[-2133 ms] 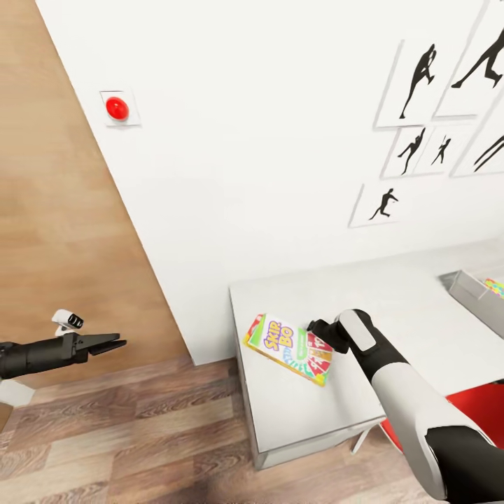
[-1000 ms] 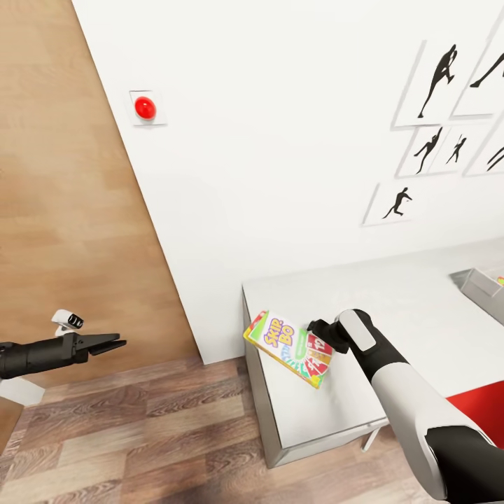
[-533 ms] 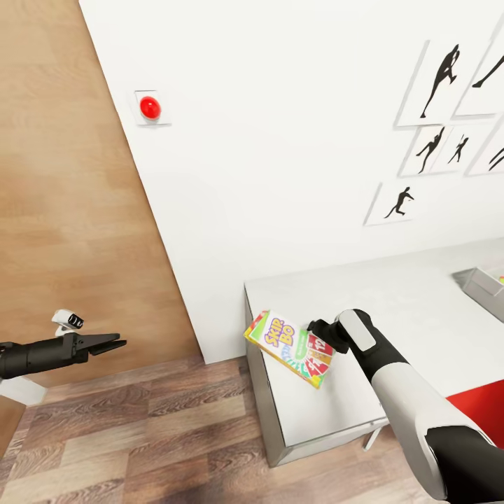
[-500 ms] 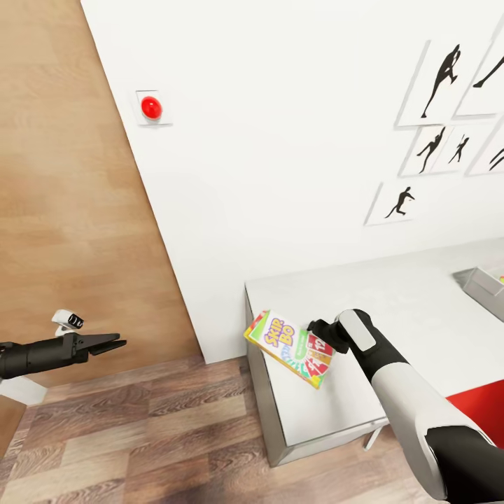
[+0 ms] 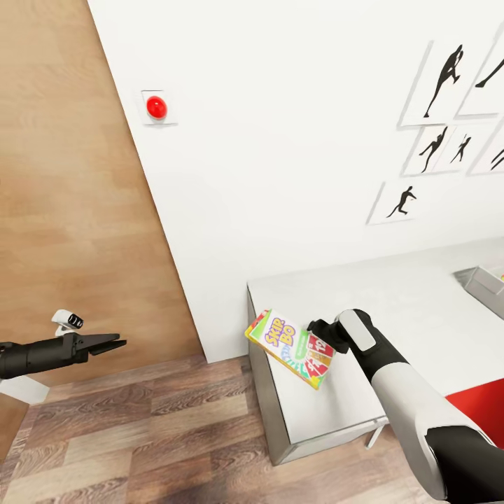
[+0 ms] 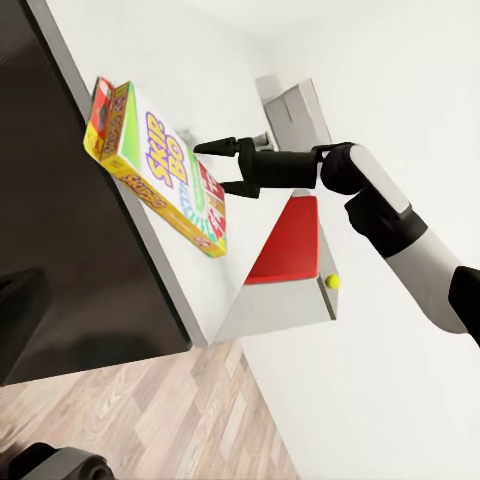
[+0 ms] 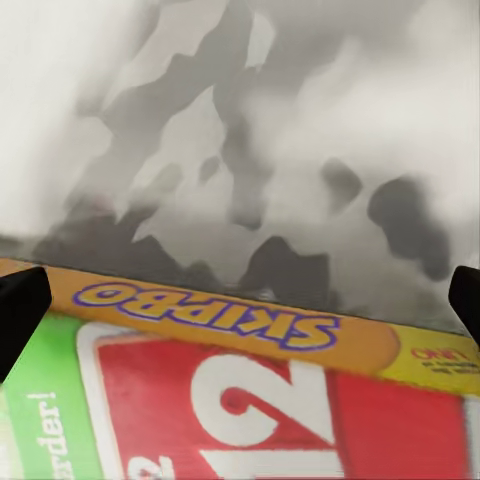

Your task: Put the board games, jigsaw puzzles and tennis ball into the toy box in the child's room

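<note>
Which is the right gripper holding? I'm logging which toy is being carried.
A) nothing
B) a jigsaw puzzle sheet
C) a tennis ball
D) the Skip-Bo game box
A: the right gripper is empty and open at the edge of the Skip-Bo game box, which lies on the table.

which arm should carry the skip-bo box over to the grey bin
Right. The right gripper is open at the edge of the yellow-green Skip-Bo game box on the pale grey table, and the shallow light grey toy box sits on that arm's side. The left gripper hangs over the wood floor, far off.
</note>
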Robot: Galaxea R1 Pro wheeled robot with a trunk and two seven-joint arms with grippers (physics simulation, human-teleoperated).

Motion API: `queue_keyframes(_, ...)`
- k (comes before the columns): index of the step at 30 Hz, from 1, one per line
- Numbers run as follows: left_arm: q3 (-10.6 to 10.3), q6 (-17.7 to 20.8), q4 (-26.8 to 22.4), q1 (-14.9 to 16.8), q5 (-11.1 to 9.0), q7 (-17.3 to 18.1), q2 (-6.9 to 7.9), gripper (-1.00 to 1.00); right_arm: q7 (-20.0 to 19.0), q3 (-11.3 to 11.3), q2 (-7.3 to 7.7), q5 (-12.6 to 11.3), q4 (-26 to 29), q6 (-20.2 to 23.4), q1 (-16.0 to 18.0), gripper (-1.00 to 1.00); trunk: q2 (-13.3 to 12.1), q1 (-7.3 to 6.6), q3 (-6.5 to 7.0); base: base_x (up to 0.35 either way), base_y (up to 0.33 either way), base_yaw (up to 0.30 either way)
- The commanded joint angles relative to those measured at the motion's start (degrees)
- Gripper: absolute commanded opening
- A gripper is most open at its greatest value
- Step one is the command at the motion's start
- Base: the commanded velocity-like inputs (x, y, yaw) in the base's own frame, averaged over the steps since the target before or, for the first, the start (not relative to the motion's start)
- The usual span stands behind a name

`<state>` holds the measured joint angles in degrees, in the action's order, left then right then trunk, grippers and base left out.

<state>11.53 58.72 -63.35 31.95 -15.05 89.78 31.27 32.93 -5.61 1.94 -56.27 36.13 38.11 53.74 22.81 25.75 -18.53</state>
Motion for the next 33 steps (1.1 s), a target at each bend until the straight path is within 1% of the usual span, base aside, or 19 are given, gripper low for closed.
queue_keyframes(1, 0.0, 0.6, 0.0, 0.0, 0.0, 0.2, 0.03, 1.00, 0.6, -0.4, 0.08, -0.6, 0.1, 0.0, 0.0, 1.00, 0.1, 0.03, -0.11, -0.021, 0.039, 0.000)
queue_keyframes(16, 0.0, 0.6, 0.0, 0.0, 0.0, 0.2, 0.03, 1.00, 0.6, -0.1, 0.23, -0.6, 0.7, -0.1, -0.1, 1.00, 0.1, 0.03, -0.11, -0.002, 0.005, 0.000)
queue_keyframes(18, 0.0, 0.6, 0.0, 0.0, 0.0, 0.2, 0.02, 1.00, 0.7, -0.1, 0.29, -0.6, 3.1, -0.5, -0.6, 1.00, 0.1, 0.03, -0.11, 0.000, 0.000, 0.000)
queue_keyframes(20, 0.0, 0.6, 0.0, 0.0, 0.0, 0.2, 0.02, 1.00, 1.0, -0.1, 0.38, -0.6, 8.0, -0.9, -1.3, 1.00, 0.1, 0.03, -0.11, 0.000, 0.000, 0.000)
queue_keyframes(21, -0.1, 0.6, 0.0, 0.0, 0.0, 0.2, 0.02, 1.00, 1.3, -0.1, 0.64, -0.5, 11.9, -0.8, -2.1, 1.00, 0.1, 0.03, -0.11, 0.000, 0.000, 0.000)
queue_keyframes(24, 0.0, 0.6, 0.0, 0.0, 0.0, 0.2, 0.02, 1.00, 1.8, 0.0, 1.36, -0.6, 16.5, -0.6, -3.3, 1.00, 0.1, 0.03, -0.11, 0.000, 0.000, 0.000)
queue_keyframes(25, 0.0, 0.6, 0.0, 0.0, 0.0, 0.2, 0.02, 1.00, 2.3, 0.0, 1.80, -0.6, 18.5, -0.5, -3.7, 1.00, 0.1, 0.03, -0.11, 0.000, 0.000, 0.000)
queue_keyframes(27, -0.1, 0.6, 0.0, 0.0, 0.0, 0.2, 0.02, 1.00, 2.9, 0.0, 2.52, -0.6, 21.0, -0.2, -4.3, 1.00, 0.1, 0.03, -0.11, 0.000, 0.000, 0.000)
queue_keyframes(30, -0.1, 0.6, 0.0, 0.0, 0.0, 0.2, 0.02, 1.00, 3.3, 0.1, 3.17, -0.7, 22.9, 0.1, -5.1, 1.00, 0.1, 0.03, -0.11, 0.000, 0.000, 0.000)
queue_keyframes(33, -0.1, 0.6, 0.0, 0.0, 0.0, 0.2, 0.02, 1.00, 3.4, 0.3, 3.49, -0.7, 23.7, 0.3, -6.0, 1.00, 0.1, 0.03, -0.11, 0.000, 0.000, 0.000)
